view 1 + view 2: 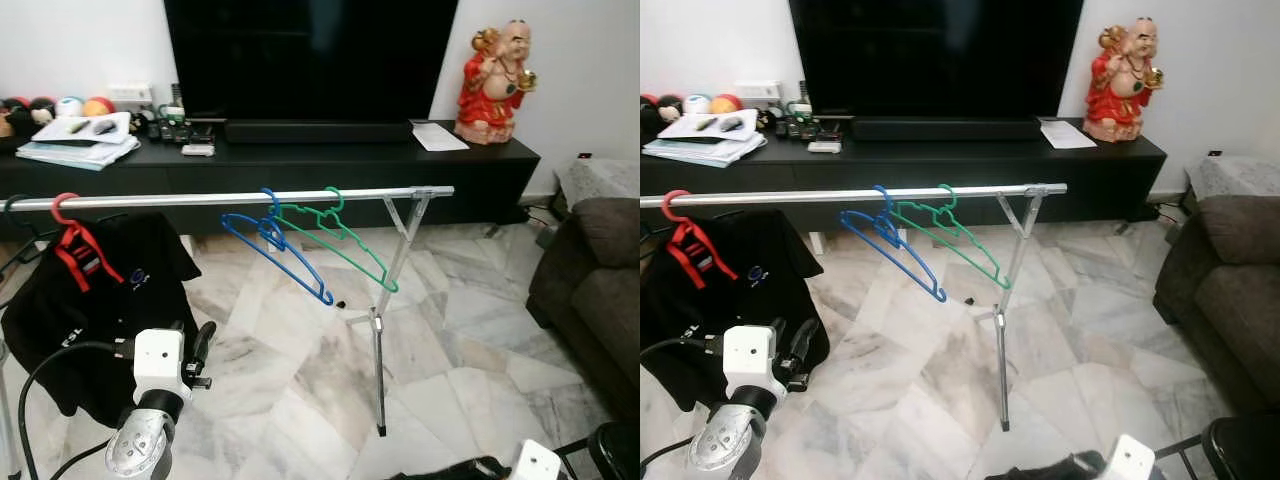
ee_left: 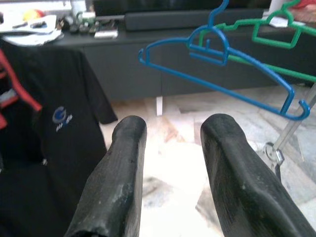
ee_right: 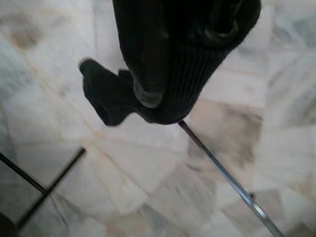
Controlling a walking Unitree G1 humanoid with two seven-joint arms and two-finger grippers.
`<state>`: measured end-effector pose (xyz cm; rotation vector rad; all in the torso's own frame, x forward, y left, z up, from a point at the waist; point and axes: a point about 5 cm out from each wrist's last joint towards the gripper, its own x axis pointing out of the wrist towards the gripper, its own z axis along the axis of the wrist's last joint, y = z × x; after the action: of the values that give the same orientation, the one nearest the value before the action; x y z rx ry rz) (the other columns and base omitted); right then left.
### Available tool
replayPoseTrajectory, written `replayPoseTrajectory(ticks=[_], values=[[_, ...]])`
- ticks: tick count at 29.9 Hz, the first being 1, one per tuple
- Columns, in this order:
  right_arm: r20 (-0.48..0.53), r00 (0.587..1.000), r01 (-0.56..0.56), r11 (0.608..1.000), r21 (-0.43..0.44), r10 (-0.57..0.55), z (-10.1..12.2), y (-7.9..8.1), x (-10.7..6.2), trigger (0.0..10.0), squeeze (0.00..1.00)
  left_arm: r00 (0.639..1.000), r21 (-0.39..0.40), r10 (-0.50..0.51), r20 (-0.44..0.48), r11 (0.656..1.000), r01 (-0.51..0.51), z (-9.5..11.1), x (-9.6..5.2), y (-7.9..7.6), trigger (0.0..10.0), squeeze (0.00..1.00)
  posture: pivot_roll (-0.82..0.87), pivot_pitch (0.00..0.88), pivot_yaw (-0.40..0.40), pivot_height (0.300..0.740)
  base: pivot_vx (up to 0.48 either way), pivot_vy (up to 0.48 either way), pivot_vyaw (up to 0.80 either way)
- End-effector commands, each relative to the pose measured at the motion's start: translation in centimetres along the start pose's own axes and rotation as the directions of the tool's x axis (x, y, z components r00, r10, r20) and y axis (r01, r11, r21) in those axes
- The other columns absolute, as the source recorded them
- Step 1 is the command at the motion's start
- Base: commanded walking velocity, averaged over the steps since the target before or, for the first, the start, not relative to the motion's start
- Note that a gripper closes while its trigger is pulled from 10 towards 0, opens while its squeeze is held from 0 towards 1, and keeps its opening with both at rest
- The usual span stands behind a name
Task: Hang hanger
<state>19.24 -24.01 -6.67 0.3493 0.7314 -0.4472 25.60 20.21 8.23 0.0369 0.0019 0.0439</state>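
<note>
A silver rail [image 1: 230, 198] runs across the room on a folding stand. A blue hanger [image 1: 277, 248] and a green hanger [image 1: 340, 238] hang side by side near its right end, both bare. A red hanger [image 1: 76, 248] carrying a black T-shirt [image 1: 120, 300] hangs at the rail's left end. My left gripper [image 2: 173, 129] is open and holds nothing; it is low in front of the T-shirt, below and left of the blue hanger [image 2: 222, 64]. Well above the floor, my right gripper [image 3: 182, 64] is shut on a piece of black ribbed cloth [image 3: 118, 98].
The stand's leg [image 1: 380, 370] comes down to the marble floor in the middle. A low black TV cabinet [image 1: 300, 160] with a TV, papers and a red figurine [image 1: 493, 85] lines the back wall. A dark sofa [image 1: 595, 290] is at the right. Thin metal legs stand beyond the cloth.
</note>
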Motion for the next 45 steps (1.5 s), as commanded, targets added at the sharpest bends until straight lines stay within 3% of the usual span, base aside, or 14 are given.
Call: replayPoseTrajectory(ticks=[1,6,21,24,26,35,45], values=[[-0.023,1.000,0.013,1.000,-0.008,-0.013,-0.4,-0.4,-0.1,10.0,0.00,1.000,0.000,-0.004,-0.002,1.000,0.004,0.4,0.0,-0.1,10.0,0.00,0.08,0.000,-0.029,0.740,0.000,0.000,0.00],[-0.073,0.997,0.008,0.998,-0.060,-0.012,-1.7,-0.8,-0.5,10.0,0.00,1.000,-0.009,0.003,-0.019,1.000,-0.003,0.3,0.3,0.2,10.0,0.00,0.08,0.000,-0.025,0.740,0.000,0.000,0.00],[-0.100,0.995,0.017,0.997,-0.079,-0.025,-2.6,-0.8,-0.7,10.0,0.00,0.998,0.000,-0.034,-0.053,0.999,0.034,-1.0,0.9,-0.2,10.0,0.00,0.08,0.000,-0.015,0.740,0.050,0.000,0.00],[-0.039,0.998,0.054,0.996,-0.072,-0.057,-1.7,-1.2,-0.6,10.0,0.00,0.998,-0.002,-0.034,-0.058,0.999,0.034,-1.2,0.9,-0.2,10.0,0.00,0.09,0.000,-0.015,0.740,0.251,0.000,0.00],[0.085,0.992,0.098,0.990,-0.103,-0.089,0.5,-1.4,-0.3,10.0,0.00,0.997,-0.002,-0.034,-0.063,0.999,0.034,-1.4,0.8,-0.2,10.0,0.00,0.08,0.000,-0.014,0.740,0.251,0.000,0.00],[0.290,0.957,0.021,0.991,-0.132,0.018,4.5,1.1,0.1,10.0,0.00,0.996,0.000,-0.037,-0.077,0.999,0.037,-2.2,0.9,-0.1,10.0,0.00,0.07,0.000,-0.011,0.740,0.252,0.000,0.00],[0.287,0.956,0.000,0.981,-0.192,0.056,4.8,2.1,0.3,10.0,0.00,0.996,-0.004,-0.036,-0.079,0.999,0.036,-2.9,1.0,-0.3,10.0,0.00,0.08,0.000,-0.018,0.740,0.252,0.000,0.00]])
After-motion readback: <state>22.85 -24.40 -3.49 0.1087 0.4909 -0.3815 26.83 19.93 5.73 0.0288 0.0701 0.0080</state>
